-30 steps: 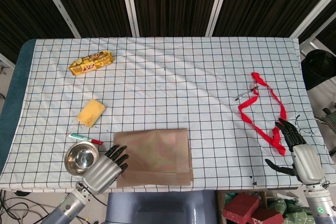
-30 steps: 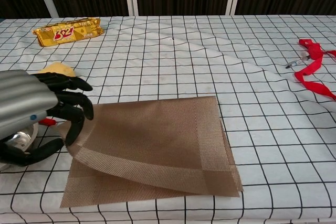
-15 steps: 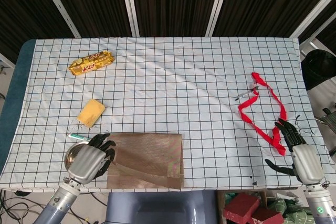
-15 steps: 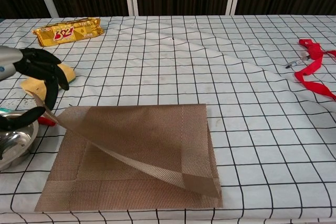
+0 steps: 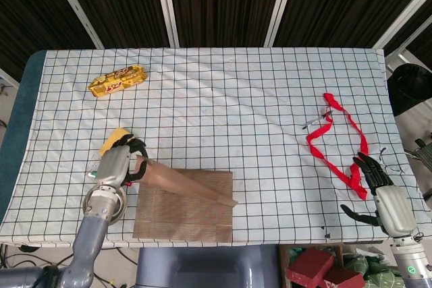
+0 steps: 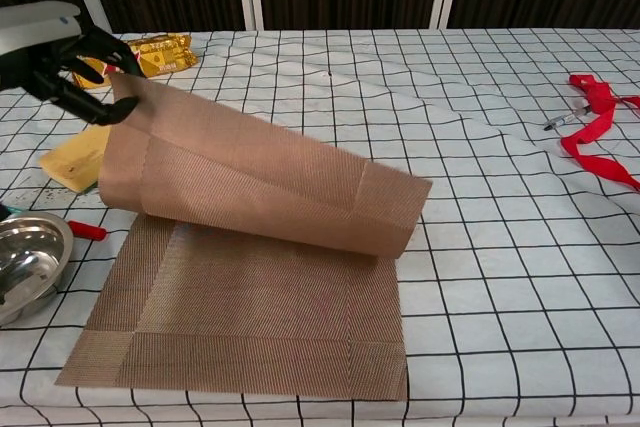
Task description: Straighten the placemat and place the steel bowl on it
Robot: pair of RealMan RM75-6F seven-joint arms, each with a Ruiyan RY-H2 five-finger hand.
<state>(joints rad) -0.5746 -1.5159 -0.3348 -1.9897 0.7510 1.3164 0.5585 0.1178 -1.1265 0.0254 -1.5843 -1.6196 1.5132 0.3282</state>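
Overhead head view; low, close chest view

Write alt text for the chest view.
The left hand holds up one flap of a folded brown placemat on a checked tablecloth. A steel bowl sits left of it, with a red ribbon far right.

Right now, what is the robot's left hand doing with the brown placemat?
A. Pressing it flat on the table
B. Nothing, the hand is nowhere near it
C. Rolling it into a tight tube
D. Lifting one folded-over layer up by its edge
D: the left hand grips the edge of the placemat and holds the upper layer raised in the air, while the lower layer lies flat on the table beside the steel bowl.
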